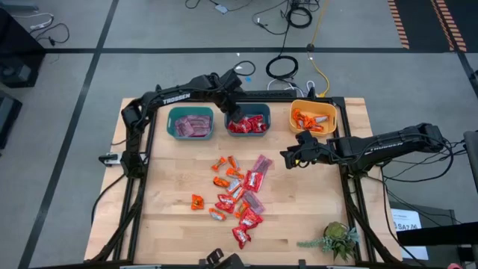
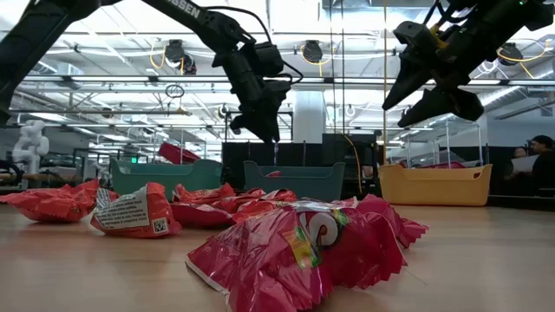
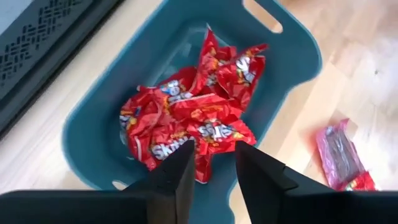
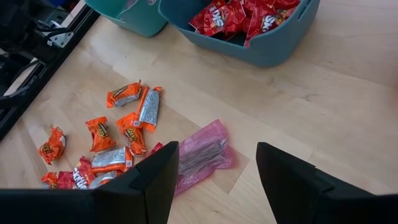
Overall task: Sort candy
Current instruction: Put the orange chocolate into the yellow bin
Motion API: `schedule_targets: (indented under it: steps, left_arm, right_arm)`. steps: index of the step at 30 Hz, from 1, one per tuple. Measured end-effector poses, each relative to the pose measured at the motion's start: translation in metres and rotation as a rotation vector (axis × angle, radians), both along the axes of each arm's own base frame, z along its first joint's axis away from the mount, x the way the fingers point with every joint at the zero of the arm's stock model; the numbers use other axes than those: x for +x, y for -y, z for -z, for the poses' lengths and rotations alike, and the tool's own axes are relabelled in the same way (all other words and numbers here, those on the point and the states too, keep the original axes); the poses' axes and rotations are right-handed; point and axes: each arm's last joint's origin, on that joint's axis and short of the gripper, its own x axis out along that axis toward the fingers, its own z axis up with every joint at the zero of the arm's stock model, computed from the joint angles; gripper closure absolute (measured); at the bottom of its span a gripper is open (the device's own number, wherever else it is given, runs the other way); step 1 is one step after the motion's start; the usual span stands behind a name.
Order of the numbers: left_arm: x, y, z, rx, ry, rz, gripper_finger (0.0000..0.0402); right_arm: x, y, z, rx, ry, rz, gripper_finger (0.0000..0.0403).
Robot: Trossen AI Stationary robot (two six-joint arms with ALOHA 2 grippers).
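Observation:
Loose candy (image 1: 237, 196) in red, orange and pinkish-mauve wrappers lies in a pile on the middle of the wooden table. Three bins stand in a row along the far edge. A teal bin (image 1: 173, 128) holds mauve sweets, a second teal bin (image 1: 264, 133) holds red ones, and a yellow bin (image 1: 328, 110) holds orange ones. My left gripper (image 3: 214, 168) hovers over the red sweets (image 3: 199, 106) in the middle bin, its fingers a little apart with nothing between them. My right gripper (image 4: 217, 180) hangs half open above the table, just right of the pile, over a mauve wrapper (image 4: 202, 154).
A small potted plant (image 1: 337, 239) stands at the table's near right corner. Bare wood shows left of the pile and between the pile and the bins. Cables lie on the floor beyond the far edge. A person sits far off in the room (image 2: 542, 165).

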Motion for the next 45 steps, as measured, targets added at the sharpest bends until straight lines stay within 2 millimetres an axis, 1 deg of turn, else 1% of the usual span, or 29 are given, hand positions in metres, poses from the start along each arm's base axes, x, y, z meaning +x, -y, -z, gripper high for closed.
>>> schedule_targets:
  steps: [3, 6, 12, 14, 16, 19, 21, 24, 26, 28, 33, 37, 41, 45]
  left_arm:
    - [-0.002, -0.001, 0.001, -0.011, -0.011, -0.011, 0.0254]
    - [-0.004, 0.001, 0.001, -0.028, -0.025, 0.031, 0.0235]
    - [-0.010, 0.006, 0.002, -0.075, -0.099, 0.037, 0.0230]
    - [-0.012, 0.011, 0.000, -0.068, -0.123, 0.084, 0.0230]
    - [-0.012, 0.023, -0.005, -0.029, -0.114, 0.196, 0.0230]
    - [-0.011, 0.047, -0.012, -0.010, -0.082, 0.331, 0.0230]
    - [-0.013, 0.062, -0.014, 0.004, -0.071, 0.378, 0.0230]
    - [-0.019, 0.083, -0.010, 0.028, -0.021, 0.395, 0.0230]
    - [-0.027, 0.100, -0.006, 0.026, 0.016, 0.388, 0.0230]
    - [-0.040, 0.116, -0.001, 0.020, 0.052, 0.371, 0.0230]
    - [-0.081, 0.158, 0.002, -0.002, 0.128, 0.325, 0.0230]
    - [-0.113, 0.189, 0.005, 0.015, 0.184, 0.348, 0.0230]
    - [-0.143, 0.209, 0.012, -0.011, 0.179, 0.388, 0.0230]
    - [-0.161, 0.218, 0.020, -0.078, 0.174, 0.295, 0.0230]
  right_arm:
    - [0.000, 0.000, 0.000, -0.007, -0.004, -0.007, 0.0195]
    - [0.000, 0.000, 0.000, -0.032, -0.016, -0.029, 0.0195]
    - [0.000, 0.000, 0.000, -0.085, -0.042, -0.076, 0.0195]
    - [0.000, 0.000, 0.000, -0.101, -0.048, -0.091, 0.0195]
    - [0.001, 0.000, -0.001, -0.131, -0.048, -0.113, 0.0195]
    - [0.006, -0.001, -0.007, -0.202, -0.004, -0.170, 0.0195]
    - [0.009, -0.001, -0.011, -0.257, 0.031, -0.205, 0.0195]
    - [0.012, -0.001, -0.016, -0.324, 0.055, -0.247, 0.0195]
    - [0.012, -0.001, -0.016, -0.361, 0.040, -0.276, 0.0195]
    - [0.012, -0.001, -0.016, -0.374, 0.034, -0.295, 0.0195]
    - [0.016, -0.006, -0.014, -0.319, 0.060, -0.425, 0.0195]
    - [0.026, -0.007, -0.008, -0.382, 0.040, -0.486, 0.0195]
    - [0.045, -0.011, 0.001, -0.400, 0.095, -0.561, 0.0195]
    - [0.066, -0.018, 0.016, -0.422, 0.140, -0.586, 0.0195]
